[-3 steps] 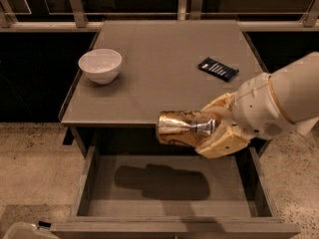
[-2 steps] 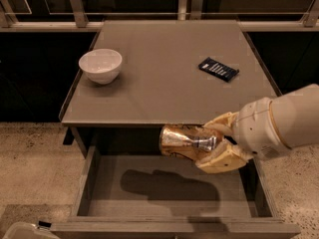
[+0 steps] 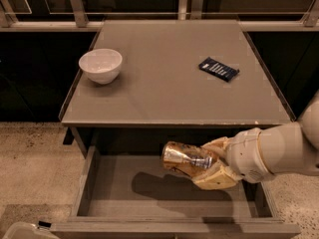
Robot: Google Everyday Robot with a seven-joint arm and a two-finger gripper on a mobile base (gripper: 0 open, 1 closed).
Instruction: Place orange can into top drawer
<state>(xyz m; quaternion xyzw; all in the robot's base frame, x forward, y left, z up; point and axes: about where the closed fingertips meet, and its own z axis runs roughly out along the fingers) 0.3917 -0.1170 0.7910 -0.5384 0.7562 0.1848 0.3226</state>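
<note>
top drawer (image 3: 114,195) is open, front panel nearest the camera, floor directly below the jaws with a shadow cast on it. gripper (image 3: 203,164) comes in from the right and hangs above the drawer's right half, below tabletop level. Jaws are closed around the orange can (image 3: 185,158) - one cream finger above it, one beneath, both touching. The can lies sideways between them: its rear end sits inside the jaws, the rest sticks out to the left past the fingertips, silver end pointing left. The can is clear of the drawer floor and side walls.

Behind and above the jaws is the table (image 3: 174,98). On it, up and far left of the jaws, a white bowl (image 3: 100,65), upright. Further back, roughly straight above the jaws - a flat dark blue packet (image 3: 219,68), well apart from the bowl.
</note>
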